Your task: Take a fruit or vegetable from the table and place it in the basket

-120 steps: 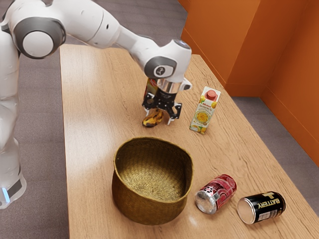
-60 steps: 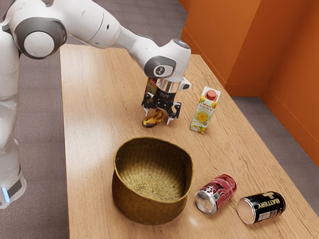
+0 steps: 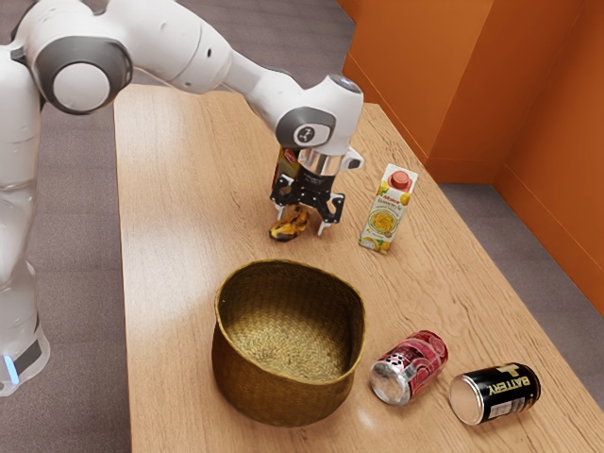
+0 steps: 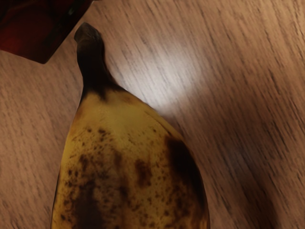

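The gripper (image 3: 301, 225), black and two-fingered, stands wide; closing off-centre could roll the spotted yellow-brown banana (image 3: 290, 225) or nudge the dark red box (image 4: 33, 28) near its stem. The banana lies on the wooden table (image 3: 189, 189) beneath the gripper, the brown woven basket (image 3: 283, 401) farther off.

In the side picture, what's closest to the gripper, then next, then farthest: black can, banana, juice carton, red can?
1. Banana, right under the gripper.
2. Juice carton, toward the exterior view's right.
3. Red can, lying beside the basket.
4. Black can, beyond the red can.
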Available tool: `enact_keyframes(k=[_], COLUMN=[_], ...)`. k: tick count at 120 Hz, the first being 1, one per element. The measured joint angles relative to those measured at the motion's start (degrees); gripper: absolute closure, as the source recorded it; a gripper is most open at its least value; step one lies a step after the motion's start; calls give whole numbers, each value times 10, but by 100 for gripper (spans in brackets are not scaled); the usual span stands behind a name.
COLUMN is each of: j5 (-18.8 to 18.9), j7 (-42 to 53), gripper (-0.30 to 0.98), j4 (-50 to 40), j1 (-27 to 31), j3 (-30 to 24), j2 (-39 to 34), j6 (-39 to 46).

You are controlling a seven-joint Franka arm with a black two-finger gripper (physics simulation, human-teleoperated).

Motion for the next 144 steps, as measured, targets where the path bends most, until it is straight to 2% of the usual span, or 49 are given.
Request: enact_keyframes(k=[76, 144], j5=[3, 10], j7=[1, 2], gripper=[0, 23], j4=[7, 7], j1=[0, -1], j3=[-1, -5], j2=[11, 10], j6=[2, 3])
